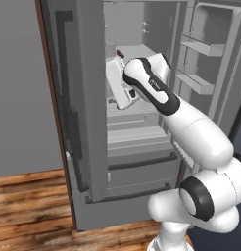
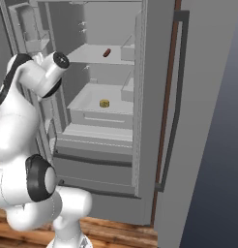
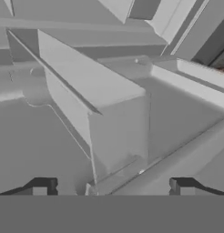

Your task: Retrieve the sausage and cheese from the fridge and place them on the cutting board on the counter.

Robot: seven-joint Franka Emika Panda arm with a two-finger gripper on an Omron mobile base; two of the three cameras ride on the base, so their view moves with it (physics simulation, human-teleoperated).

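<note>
Inside the open grey fridge, above a wooden floor, the sausage is seen on the upper shelf and the cheese in the tray below, while the gripper is held spread and empty.

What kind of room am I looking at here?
Most likely a kitchen, computer-drawn. A tall grey fridge stands open, with a sausage on an upper shelf and cheese in a tray below. The floor is wooden planks.
</note>
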